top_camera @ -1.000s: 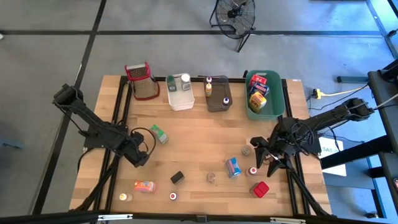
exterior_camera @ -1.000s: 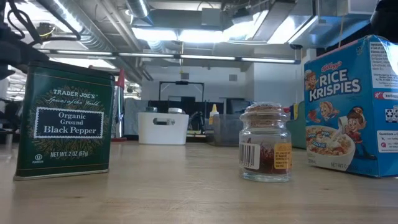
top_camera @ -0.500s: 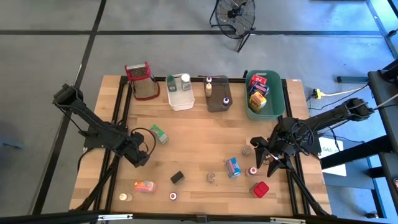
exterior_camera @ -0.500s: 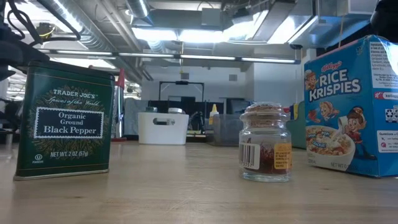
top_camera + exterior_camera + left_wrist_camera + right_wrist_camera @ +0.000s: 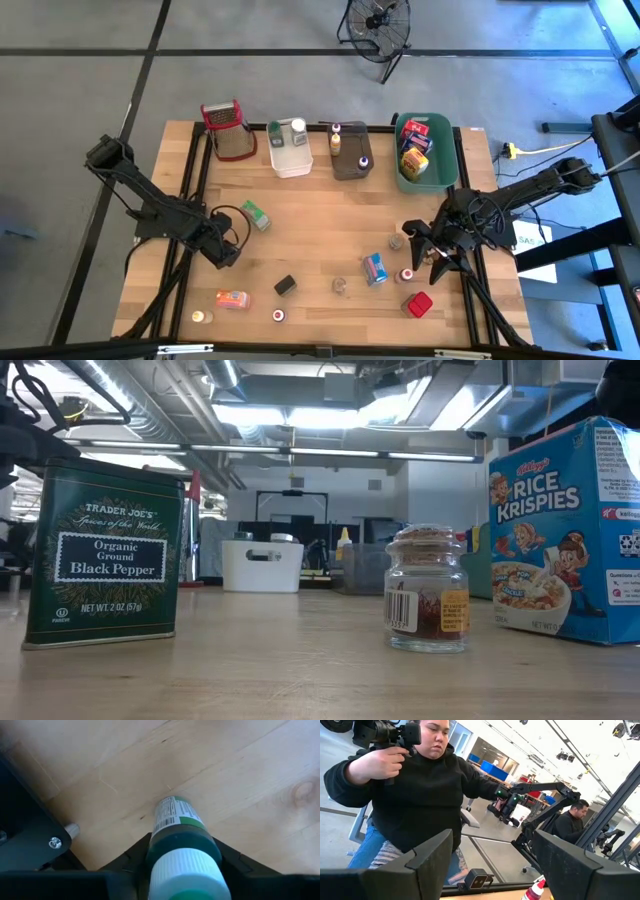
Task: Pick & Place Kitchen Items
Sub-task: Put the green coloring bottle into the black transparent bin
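Green bottle (image 5: 181,837) sits between my left gripper (image 5: 228,252) fingers (image 5: 131,857), grasping it; I squeeze centred, not lifting yet. Right gripper (image 5: 437,255) released.

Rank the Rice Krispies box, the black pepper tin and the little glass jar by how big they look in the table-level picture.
1. Rice Krispies box, though it is cut off at the edge.
2. Black pepper tin, nearly as tall.
3. Glass jar, clearly smallest.
Nearness to the camera may skew the first two.
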### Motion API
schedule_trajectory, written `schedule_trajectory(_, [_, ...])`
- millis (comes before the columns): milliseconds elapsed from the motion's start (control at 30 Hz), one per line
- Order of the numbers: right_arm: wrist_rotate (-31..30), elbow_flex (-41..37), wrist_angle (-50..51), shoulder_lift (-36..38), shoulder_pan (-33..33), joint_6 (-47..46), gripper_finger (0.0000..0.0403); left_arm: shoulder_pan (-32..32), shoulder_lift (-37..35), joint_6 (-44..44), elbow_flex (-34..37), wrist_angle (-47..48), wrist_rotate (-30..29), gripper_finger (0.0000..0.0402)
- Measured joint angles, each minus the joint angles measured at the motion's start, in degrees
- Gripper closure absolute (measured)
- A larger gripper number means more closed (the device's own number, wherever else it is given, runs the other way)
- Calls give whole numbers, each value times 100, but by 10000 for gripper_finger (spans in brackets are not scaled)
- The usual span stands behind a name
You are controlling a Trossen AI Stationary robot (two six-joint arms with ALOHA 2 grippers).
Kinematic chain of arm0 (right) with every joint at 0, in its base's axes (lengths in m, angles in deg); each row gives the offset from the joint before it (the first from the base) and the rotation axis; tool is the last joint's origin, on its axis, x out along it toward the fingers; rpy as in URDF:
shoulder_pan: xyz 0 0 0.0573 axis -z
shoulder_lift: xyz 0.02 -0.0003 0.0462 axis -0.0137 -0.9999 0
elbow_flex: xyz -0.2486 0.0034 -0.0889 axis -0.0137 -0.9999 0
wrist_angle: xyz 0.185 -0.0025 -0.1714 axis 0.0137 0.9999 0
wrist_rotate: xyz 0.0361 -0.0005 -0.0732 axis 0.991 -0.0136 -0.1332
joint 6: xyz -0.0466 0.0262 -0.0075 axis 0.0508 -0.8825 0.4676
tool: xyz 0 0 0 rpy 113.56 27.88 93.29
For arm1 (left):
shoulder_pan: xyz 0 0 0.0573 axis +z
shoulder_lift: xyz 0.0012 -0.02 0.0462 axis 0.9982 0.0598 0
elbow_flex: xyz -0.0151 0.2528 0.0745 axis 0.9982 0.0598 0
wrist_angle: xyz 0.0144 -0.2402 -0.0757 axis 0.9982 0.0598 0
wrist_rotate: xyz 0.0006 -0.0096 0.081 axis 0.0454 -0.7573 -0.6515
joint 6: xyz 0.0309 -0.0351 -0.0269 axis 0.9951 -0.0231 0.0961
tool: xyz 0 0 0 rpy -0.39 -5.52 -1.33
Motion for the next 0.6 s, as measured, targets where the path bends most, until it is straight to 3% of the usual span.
schedule_trajectory(433, [0,0,0,-1,0,-15,123,0,11,114,-43,11,12,271])
schedule_trajectory(600, [2,0,-9,-2,0,-13,123,51,11,336,-636,576,77,271])
